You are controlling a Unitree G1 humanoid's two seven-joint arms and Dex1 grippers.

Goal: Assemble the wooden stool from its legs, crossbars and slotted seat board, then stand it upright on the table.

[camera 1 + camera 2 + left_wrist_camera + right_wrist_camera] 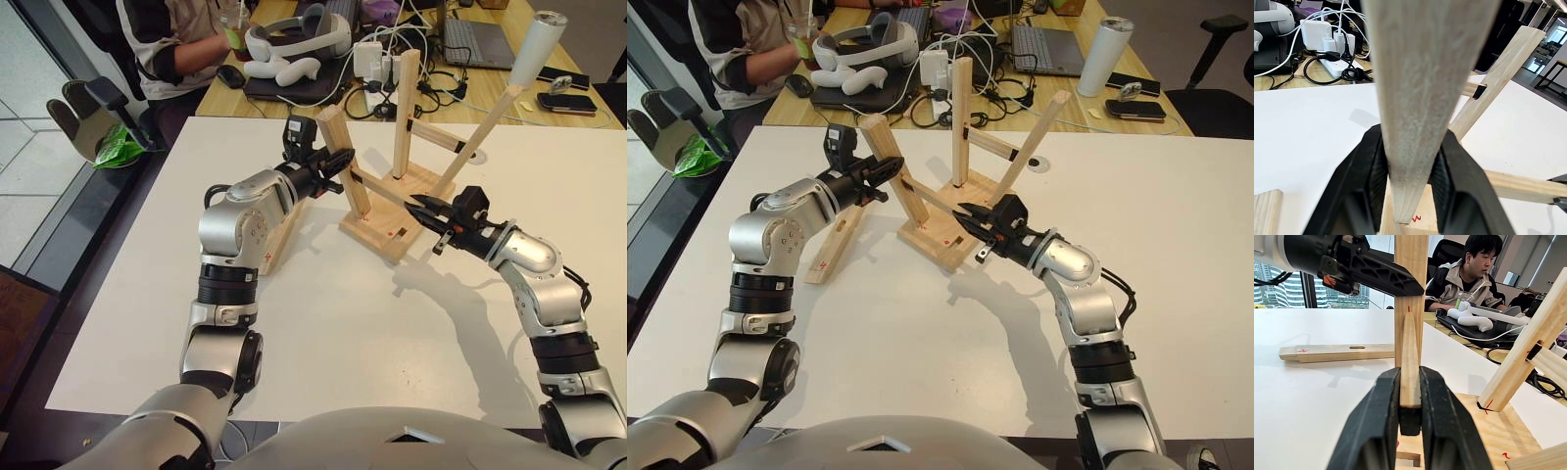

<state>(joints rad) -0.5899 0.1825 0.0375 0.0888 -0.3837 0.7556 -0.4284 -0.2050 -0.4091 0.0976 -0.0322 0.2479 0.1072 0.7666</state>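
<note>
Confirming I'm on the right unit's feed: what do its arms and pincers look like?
The left arm and right arm have rounded silver-grey shells, black ribbed bands at the joints and thin black cables looping near the elbows. The left pincer and right pincer are black, two-fingered, tapering to points, with a boxy black module at each wrist.

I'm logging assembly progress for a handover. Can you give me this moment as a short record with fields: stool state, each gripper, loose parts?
stool state: upside down, seat board flat on the table, three legs pointing up
left gripper: shut on the held leg
right gripper: shut on the crossbar, whose far end meets the held leg
two other legs: joined by a second crossbar
loose parts: one spare leg, flat on the table beside the left arm
standing upright: not yet
</note>
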